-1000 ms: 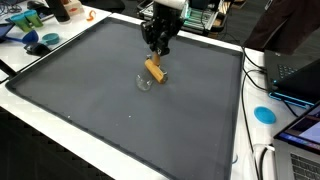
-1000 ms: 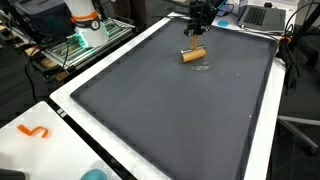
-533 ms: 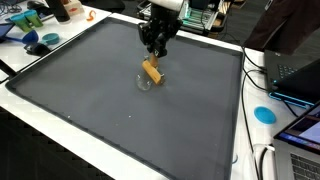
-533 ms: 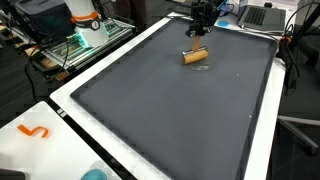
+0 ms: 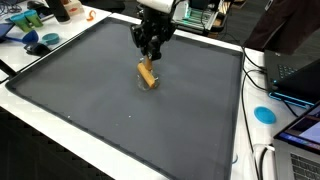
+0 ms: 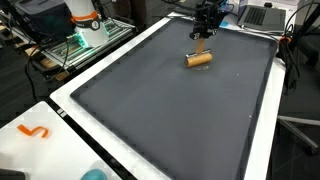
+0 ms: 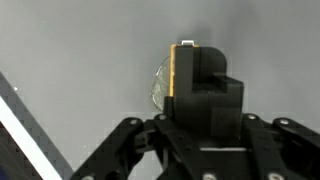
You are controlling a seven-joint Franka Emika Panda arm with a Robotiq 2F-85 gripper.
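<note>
- The hand (image 5: 150,48) is seen clamped on the handle of the wooden roller (image 5: 147,75), so the roller is kept tilted.
- The roller's lower end appears to be held over the dark mat (image 6: 150,110) toward the mat's far side, with a clear dome (image 7: 160,84) under it.

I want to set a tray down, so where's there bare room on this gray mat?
The gray mat is bare from the wooden roller to its near rim, and along both side edges. Crowded: the far middle, where the gripper is at the roller, and off the mat, the laptop on one side and blue objects at the far corner.
</note>
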